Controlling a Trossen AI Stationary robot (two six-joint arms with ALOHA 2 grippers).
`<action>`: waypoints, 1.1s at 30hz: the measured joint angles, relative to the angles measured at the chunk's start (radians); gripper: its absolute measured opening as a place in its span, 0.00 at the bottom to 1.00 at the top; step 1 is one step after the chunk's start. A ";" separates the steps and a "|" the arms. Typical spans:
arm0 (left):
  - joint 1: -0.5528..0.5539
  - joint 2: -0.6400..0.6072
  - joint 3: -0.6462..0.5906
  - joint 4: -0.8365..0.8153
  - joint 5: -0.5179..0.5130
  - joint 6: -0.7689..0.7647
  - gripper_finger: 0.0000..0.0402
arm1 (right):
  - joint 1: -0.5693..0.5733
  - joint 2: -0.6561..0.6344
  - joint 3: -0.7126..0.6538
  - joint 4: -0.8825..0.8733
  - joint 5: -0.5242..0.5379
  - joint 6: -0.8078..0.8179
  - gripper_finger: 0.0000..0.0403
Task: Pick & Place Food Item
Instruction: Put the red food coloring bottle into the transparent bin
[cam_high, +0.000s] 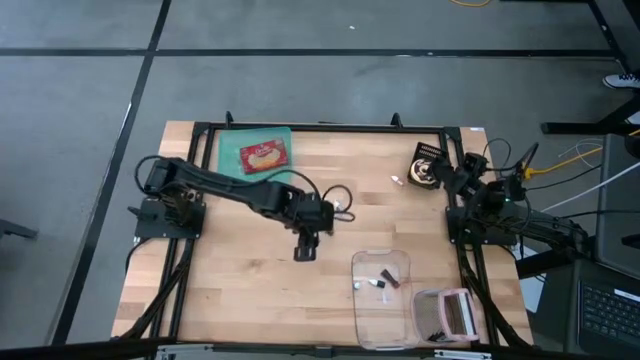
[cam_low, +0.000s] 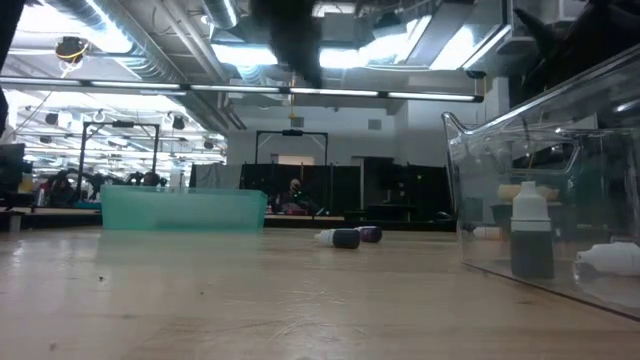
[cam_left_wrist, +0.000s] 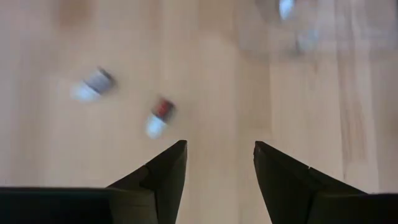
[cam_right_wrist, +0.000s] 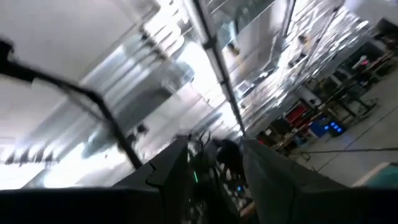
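Left gripper (cam_high: 305, 250), fingers spread and empty, hangs over bare wood between the clear plastic bin (cam_high: 405, 318) and two small white capped bottles (cam_high: 344, 212). The red food packet (cam_high: 264, 156) lies on a green tray (cam_high: 232, 148), far from the bin at the table's back edge. Right gripper (cam_right_wrist: 214, 180), parked beyond the bin at the table's side and aimed at the ceiling, shows separated fingers holding nothing. Judgement: for a sound pick, centre the jaws over the chosen item, descend squarely, and close only once both fingers flank it.
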 joint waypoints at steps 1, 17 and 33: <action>0.003 0.000 -0.048 0.023 0.028 -0.005 0.45 | 0.000 0.000 0.000 0.000 0.028 0.023 0.39; 0.098 0.050 -0.222 0.149 0.049 0.152 0.45 | 0.000 0.000 0.000 -0.024 0.215 -0.005 0.39; 0.141 0.282 0.000 0.129 0.048 0.472 0.45 | -0.001 0.000 0.000 -0.029 0.243 -0.005 0.39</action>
